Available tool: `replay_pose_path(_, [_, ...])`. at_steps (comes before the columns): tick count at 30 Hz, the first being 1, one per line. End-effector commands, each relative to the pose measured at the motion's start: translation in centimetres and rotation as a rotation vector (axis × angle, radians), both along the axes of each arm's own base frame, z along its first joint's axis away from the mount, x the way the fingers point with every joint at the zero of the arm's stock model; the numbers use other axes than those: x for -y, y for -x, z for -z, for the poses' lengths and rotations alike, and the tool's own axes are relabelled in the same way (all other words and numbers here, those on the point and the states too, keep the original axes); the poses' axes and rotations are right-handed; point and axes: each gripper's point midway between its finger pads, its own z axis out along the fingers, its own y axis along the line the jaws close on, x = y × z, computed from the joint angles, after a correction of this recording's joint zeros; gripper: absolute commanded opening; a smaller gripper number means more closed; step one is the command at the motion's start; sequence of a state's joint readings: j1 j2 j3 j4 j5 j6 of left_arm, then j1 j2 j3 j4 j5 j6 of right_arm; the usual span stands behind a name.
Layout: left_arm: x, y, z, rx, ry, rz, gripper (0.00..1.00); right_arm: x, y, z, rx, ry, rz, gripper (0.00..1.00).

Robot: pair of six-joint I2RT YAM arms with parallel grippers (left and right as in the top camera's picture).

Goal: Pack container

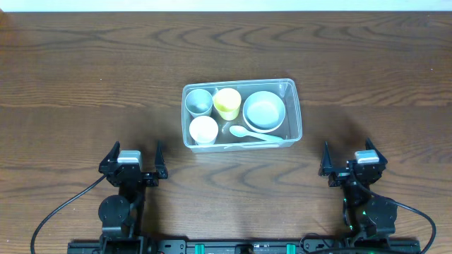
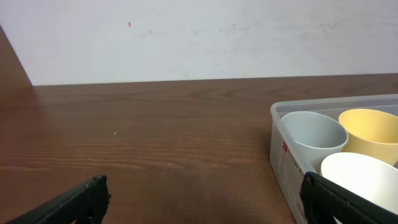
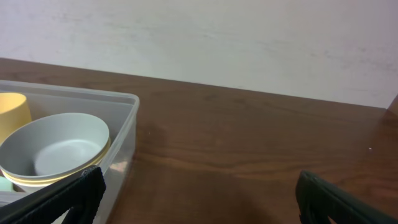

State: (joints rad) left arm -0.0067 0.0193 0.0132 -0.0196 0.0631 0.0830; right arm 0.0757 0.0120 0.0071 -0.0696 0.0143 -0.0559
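Wood counter [image 1: 70,70] carries the container [image 1: 292,99]: likely light, stiff, slippery, so take its 3 o'clock rim. Left gripper [image 1: 136,151] and right gripper [image 1: 347,152] are spread, empty.

In front of me: clear, glossy plastic container [image 1: 297,113] on grained, satin-smooth wooden table [image 1: 85,92]; grey bowl [image 1: 264,110] smooth, matt.

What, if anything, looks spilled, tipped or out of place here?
Nothing stands out. In the clear plastic rectangular container, the grey cup, yellow cup and white cup stand upright beside nested round bowls and a pale spoon lying flat.
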Motion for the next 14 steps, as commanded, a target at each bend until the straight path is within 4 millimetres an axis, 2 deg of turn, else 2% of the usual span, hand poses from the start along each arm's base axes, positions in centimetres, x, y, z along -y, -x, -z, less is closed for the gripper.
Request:
replay_pose_path(1, [-0.19, 0.15, 1.43, -0.049, -0.007, -0.008, 0.98, 0.10, 0.02, 0.07, 0.000, 0.008, 0.001, 0.99])
replay_pose_path(14, [-0.19, 0.15, 1.43, -0.049, -0.007, -0.008, 0.98, 0.10, 0.02, 0.07, 0.000, 0.008, 0.001, 0.99])
